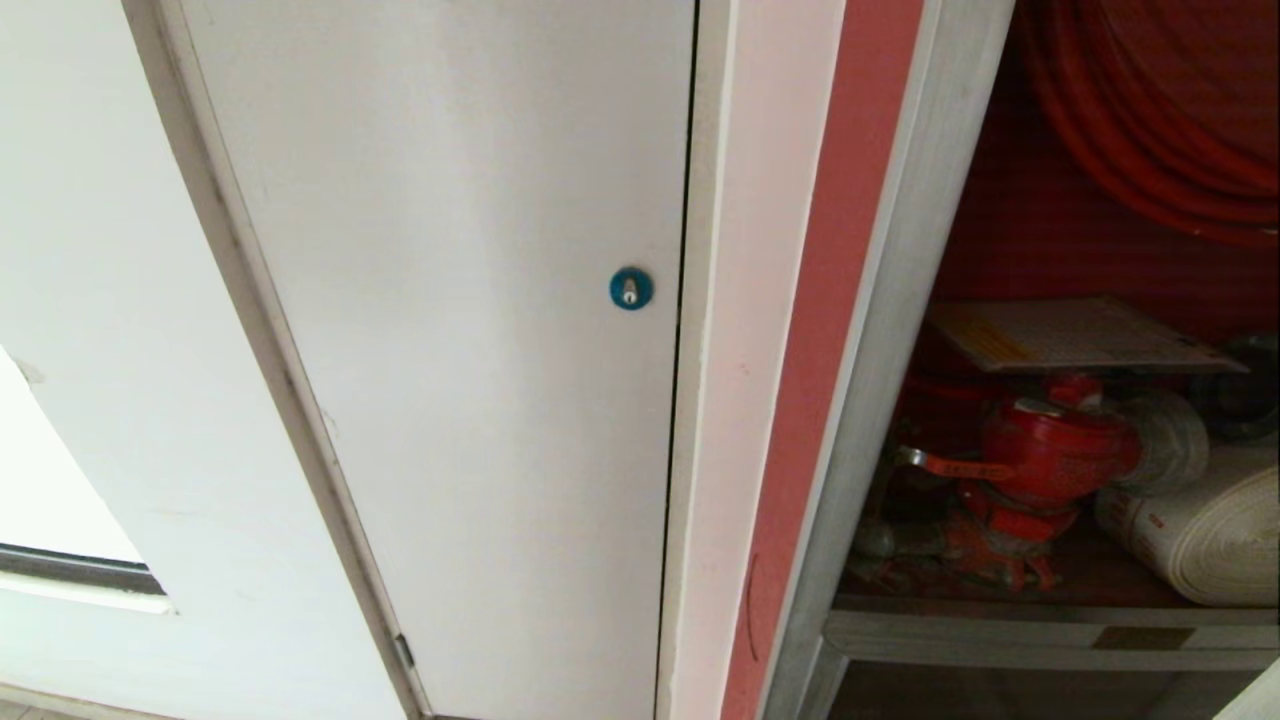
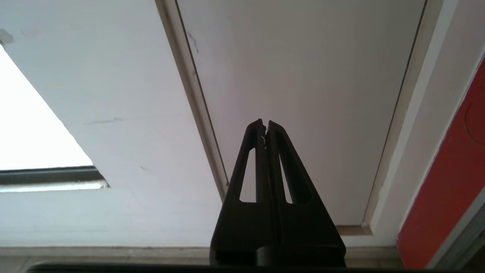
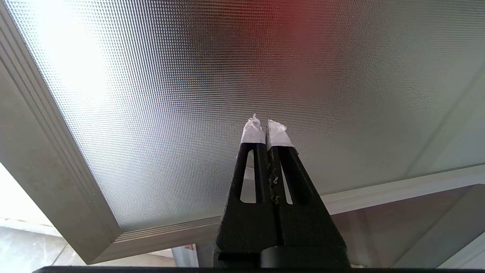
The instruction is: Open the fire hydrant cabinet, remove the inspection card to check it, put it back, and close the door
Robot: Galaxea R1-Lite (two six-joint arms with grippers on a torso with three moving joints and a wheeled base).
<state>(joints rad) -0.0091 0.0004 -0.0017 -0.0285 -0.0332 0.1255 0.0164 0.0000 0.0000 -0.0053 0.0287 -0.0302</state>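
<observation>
Inspection card (image 1: 1075, 335) lies flat atop the red valve (image 1: 1050, 450) inside the open fire hydrant cabinet (image 1: 880, 330) in the head view, right of a white panel door (image 1: 450, 350). Left wrist view: left end effector (image 2: 266, 127) closed, empty, before that panel. Right wrist view: right end effector (image 3: 265, 127) closed, empty, near the door (image 3: 227, 76), textured glass in a metal frame.

A white panel door (image 1: 450, 330) fills the middle of the head view, shut in its pale frame. A blue round lock (image 1: 631, 288) sits near the door's right edge (a small metal keyhole at its centre). Left of the door is white wall (image 1: 90, 300), with a bright window opening (image 1: 50, 490) low down. Right of the door runs a red strip (image 1: 830, 330)
</observation>
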